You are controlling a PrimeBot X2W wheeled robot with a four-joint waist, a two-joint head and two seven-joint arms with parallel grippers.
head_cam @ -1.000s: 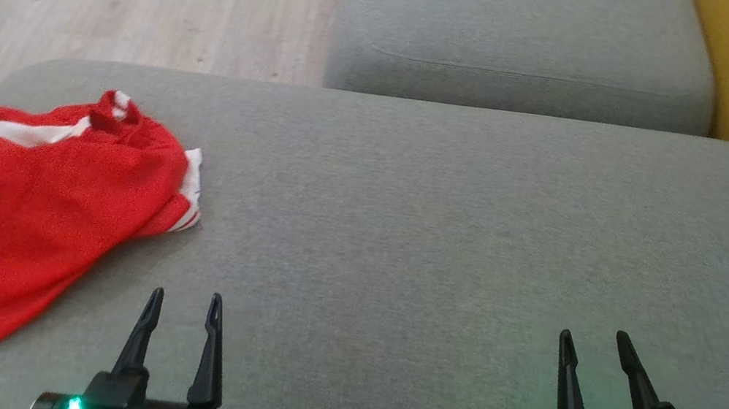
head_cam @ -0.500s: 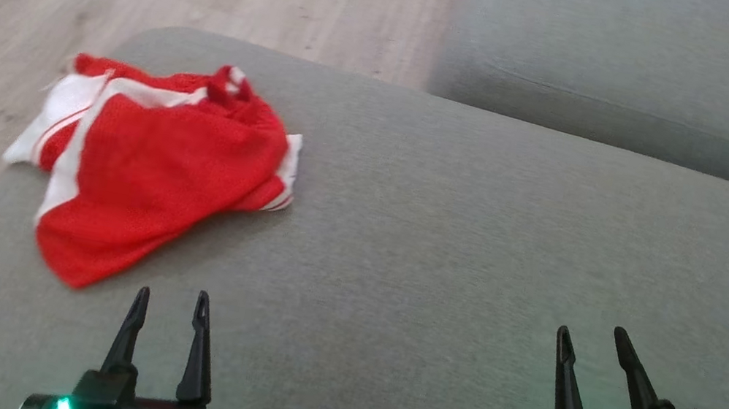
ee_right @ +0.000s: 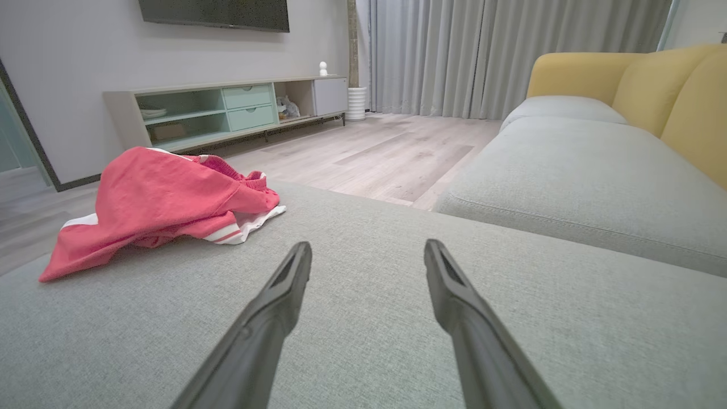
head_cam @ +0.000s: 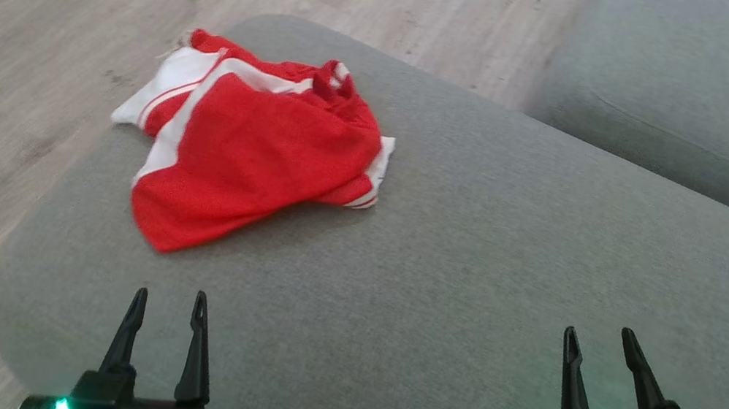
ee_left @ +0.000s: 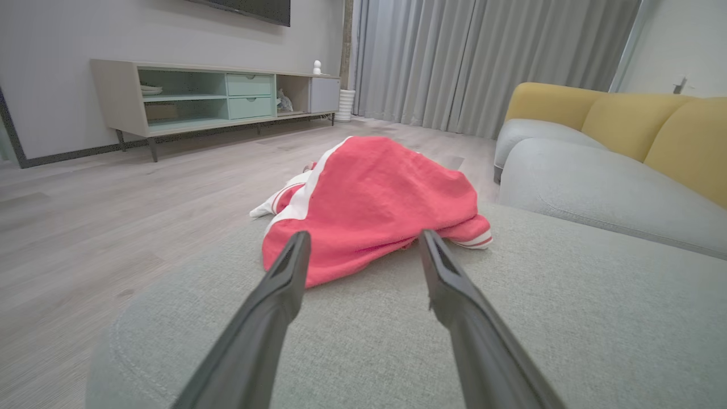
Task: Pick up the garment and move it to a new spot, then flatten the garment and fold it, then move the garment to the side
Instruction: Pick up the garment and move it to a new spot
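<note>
Your head camera has turned left since a second ago, so the whole scene has slid to the right in its view; the red garment (head_cam: 254, 156) itself lies on the same part of the grey cushion (head_cam: 469, 289) as before. It is a crumpled red mesh piece with white stripes, sitting at the cushion's far left corner, and its white-trimmed end reaches over the left edge above the wooden floor (head_cam: 31, 30).

Your left gripper (head_cam: 169, 293) is at the near left of the cushion, fingers spread and holding nothing. In the left wrist view the garment lies ahead of the fingertips, not touching them. Your right gripper (head_cam: 599, 331) is at the near right, fingers also spread and empty, well apart from the garment. A second grey seat (head_cam: 707, 106) lies beyond the cushion's far edge.
</note>
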